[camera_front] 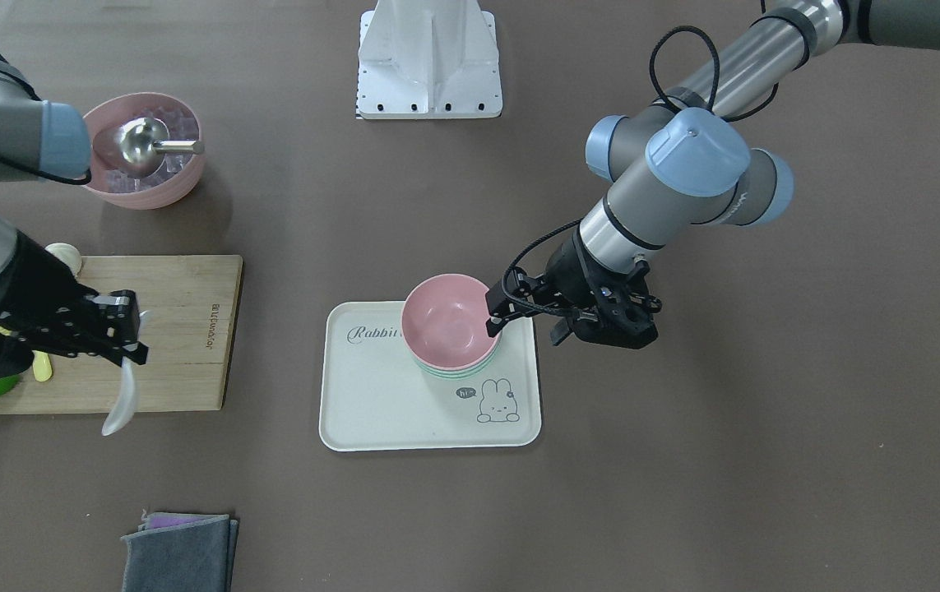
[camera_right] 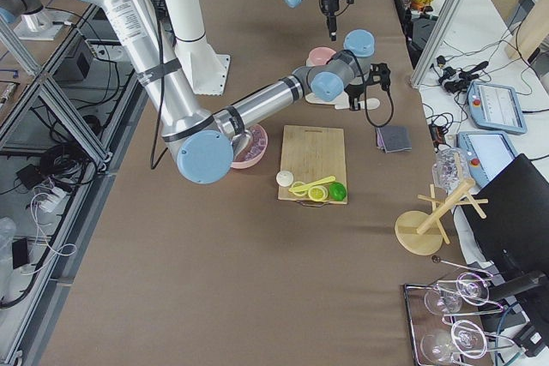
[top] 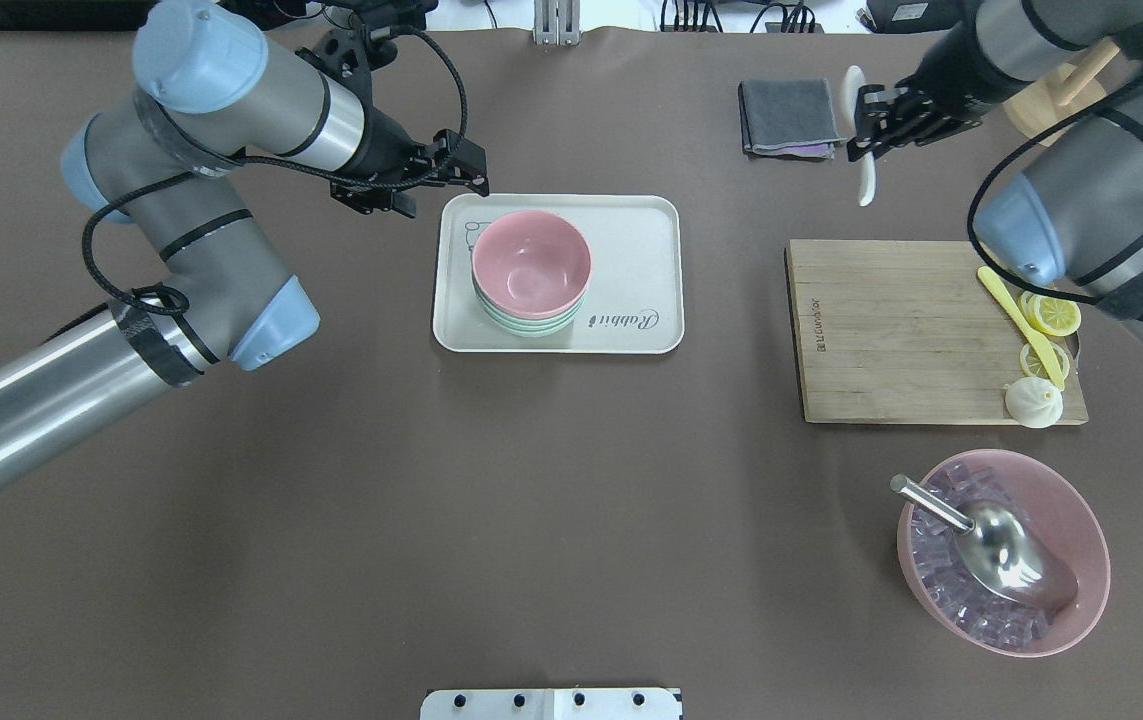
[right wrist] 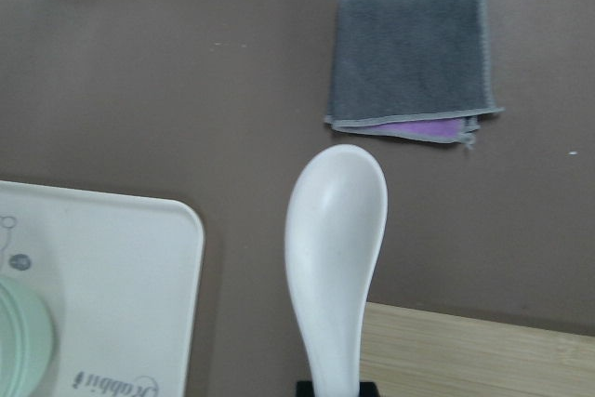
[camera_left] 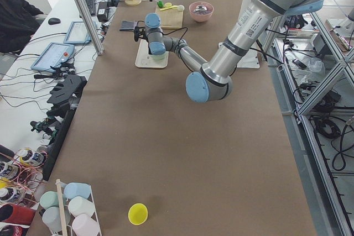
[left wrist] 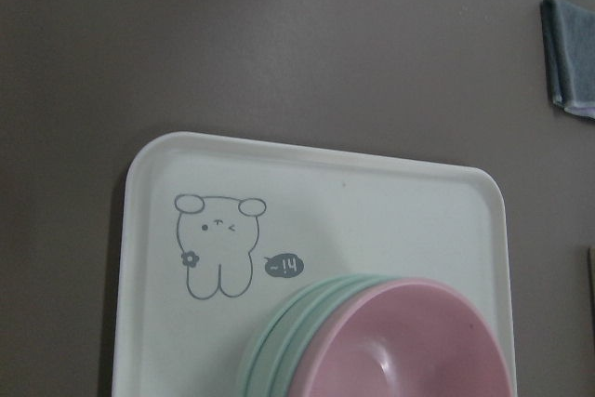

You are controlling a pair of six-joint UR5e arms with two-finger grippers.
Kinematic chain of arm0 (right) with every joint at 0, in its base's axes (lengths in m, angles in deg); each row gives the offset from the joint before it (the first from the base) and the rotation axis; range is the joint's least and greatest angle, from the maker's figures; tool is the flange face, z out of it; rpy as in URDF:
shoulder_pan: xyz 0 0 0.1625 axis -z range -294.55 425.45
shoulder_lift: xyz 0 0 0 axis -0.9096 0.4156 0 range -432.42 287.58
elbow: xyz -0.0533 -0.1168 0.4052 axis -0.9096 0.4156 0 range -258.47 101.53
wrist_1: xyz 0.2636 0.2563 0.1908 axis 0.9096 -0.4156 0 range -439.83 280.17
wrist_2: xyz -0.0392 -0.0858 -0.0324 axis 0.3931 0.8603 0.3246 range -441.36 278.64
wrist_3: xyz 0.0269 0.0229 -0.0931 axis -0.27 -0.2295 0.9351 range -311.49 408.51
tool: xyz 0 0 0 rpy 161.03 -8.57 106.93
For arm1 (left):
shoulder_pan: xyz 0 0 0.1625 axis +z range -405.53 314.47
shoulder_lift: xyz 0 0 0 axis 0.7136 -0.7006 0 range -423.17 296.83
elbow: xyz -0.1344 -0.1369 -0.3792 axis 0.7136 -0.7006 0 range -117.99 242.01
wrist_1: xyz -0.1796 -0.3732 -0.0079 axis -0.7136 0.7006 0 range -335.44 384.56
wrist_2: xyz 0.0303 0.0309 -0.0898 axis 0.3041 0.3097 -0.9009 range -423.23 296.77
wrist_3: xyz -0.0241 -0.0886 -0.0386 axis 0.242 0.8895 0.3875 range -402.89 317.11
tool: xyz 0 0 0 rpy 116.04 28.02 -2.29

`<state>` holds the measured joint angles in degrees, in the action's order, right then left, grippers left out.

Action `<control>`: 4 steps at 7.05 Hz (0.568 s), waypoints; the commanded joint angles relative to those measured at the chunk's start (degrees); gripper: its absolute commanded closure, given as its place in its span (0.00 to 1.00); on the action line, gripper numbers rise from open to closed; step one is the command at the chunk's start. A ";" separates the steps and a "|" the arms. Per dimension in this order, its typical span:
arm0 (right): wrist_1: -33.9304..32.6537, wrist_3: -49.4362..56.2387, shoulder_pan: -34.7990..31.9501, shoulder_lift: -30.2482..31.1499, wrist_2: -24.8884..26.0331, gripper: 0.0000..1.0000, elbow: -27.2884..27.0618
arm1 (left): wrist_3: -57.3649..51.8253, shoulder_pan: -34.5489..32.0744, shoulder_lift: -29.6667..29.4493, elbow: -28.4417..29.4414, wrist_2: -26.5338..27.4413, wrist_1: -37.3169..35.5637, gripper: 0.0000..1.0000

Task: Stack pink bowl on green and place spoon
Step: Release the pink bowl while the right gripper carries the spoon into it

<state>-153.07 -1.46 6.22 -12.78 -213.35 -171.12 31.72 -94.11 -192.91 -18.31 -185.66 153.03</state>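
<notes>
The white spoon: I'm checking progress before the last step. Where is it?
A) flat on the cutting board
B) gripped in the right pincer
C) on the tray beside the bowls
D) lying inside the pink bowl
B: the right pincer clamps the spoon by its handle with the scoop sticking out, and the pink bowl is empty inside.

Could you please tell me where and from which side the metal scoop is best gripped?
I would take the metal scoop by its thin straight handle, which sticks out over the ice cubes near the large pink bowl's rim. Come from above, jaws across the handle; the wide head lies in the ice.
</notes>
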 commanded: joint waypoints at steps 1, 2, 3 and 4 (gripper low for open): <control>0.02 -14.13 9.42 -8.20 2.07 1.00 -1.56 | -3.47 -7.81 4.12 -0.10 -8.39 0.12 0.01; -0.15 -19.42 14.61 -11.01 7.75 1.00 -1.57 | -6.98 -8.54 6.14 -0.01 -8.61 0.12 0.01; -0.24 -20.60 18.23 -12.26 11.98 1.00 -1.22 | -7.45 -8.98 6.60 -0.01 -8.61 0.21 0.01; -0.24 -20.79 20.01 -12.27 12.37 1.00 -1.21 | -7.28 -8.81 6.78 -0.01 -8.61 0.21 0.01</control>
<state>-153.26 -20.93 23.07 -24.23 -203.18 -172.41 24.89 -102.70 -186.69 -18.34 -194.07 153.20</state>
